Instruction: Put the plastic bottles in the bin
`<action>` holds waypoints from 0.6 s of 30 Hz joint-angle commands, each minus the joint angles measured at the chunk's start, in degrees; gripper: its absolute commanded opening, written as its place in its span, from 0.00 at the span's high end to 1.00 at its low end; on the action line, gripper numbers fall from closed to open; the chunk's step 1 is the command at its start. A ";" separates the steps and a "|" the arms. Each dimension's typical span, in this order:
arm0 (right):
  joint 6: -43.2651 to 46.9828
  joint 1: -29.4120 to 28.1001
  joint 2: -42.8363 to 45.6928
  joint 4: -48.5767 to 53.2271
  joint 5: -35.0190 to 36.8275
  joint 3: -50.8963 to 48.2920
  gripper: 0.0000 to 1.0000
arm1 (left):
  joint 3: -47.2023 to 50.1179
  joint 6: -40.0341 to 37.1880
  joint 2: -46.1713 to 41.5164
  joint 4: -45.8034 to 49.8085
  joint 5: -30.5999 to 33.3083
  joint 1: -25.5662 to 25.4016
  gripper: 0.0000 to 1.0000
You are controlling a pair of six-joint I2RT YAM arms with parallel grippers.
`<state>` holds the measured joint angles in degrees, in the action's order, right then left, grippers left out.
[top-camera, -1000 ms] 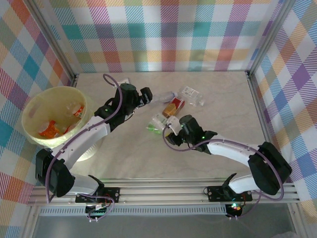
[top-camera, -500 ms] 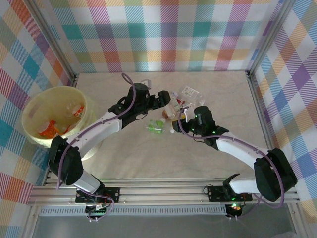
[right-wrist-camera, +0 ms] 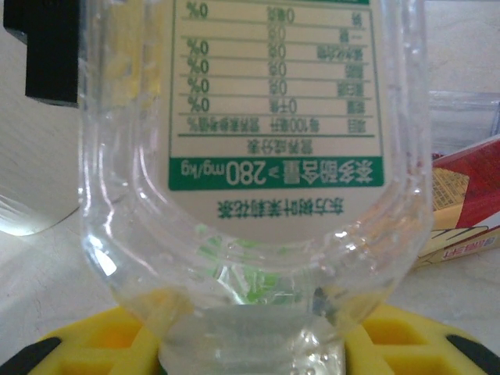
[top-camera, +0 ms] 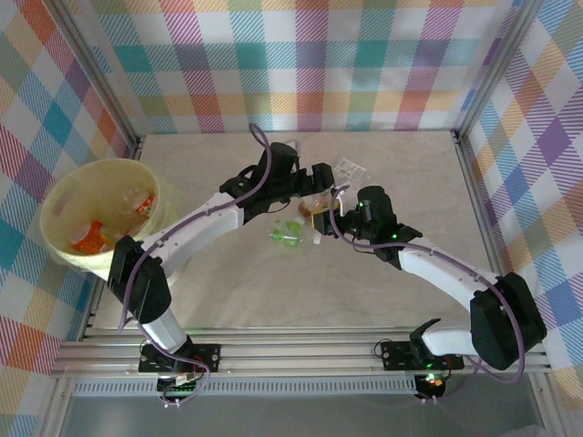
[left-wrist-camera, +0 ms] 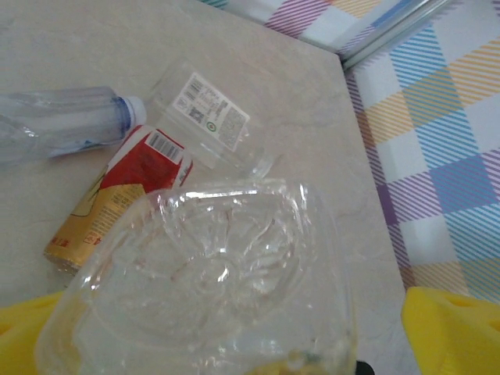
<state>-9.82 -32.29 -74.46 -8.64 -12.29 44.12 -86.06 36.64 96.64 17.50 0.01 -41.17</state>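
Observation:
My right gripper [right-wrist-camera: 250, 340] is shut on the neck of a clear plastic bottle [right-wrist-camera: 258, 156] with a green-and-white label. The same bottle's clear base [left-wrist-camera: 211, 266] sits between the wide-open yellow fingers of my left gripper [left-wrist-camera: 234, 340]. In the top view both grippers meet mid-table, left [top-camera: 321, 177] and right [top-camera: 339, 211]. Beyond them lie a red-and-gold labelled bottle [left-wrist-camera: 125, 191], a clear bottle with a white label [left-wrist-camera: 211, 121] and a clear blue-capped bottle [left-wrist-camera: 62, 125]. A green bottle [top-camera: 287, 234] lies nearer the arms. The pale-yellow bin [top-camera: 64, 196] stands at the left with orange-labelled bottles inside.
Plaid walls with metal frame posts [top-camera: 474, 173] close the table on three sides. The left arm [top-camera: 200, 218] stretches diagonally from the bin's side to the middle. Bare tabletop [top-camera: 273, 291] lies between the bottles and the arm bases.
The left gripper has swung right from just left of the bottle cluster to over it. The right gripper has carried its bottle up to meet it.

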 commanded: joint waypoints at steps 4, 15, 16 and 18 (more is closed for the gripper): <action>1.73 0.05 0.05 -0.83 -1.72 2.47 0.66 | -5.05 0.43 3.77 10.12 7.38 -2.41 0.04; 2.18 0.03 0.70 -1.37 -2.08 2.49 0.63 | -4.29 1.77 3.75 8.99 6.39 -2.36 0.35; 2.18 0.03 0.72 -1.35 -2.17 2.51 0.62 | -4.72 1.75 3.97 9.63 6.33 -2.37 0.38; 2.16 0.04 0.55 -0.75 -2.75 2.72 0.55 | -5.56 2.01 4.38 11.37 7.50 -2.35 0.43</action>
<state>-9.28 -32.32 -74.50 -6.85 -14.06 44.38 -90.28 39.75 99.94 23.90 6.72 -42.74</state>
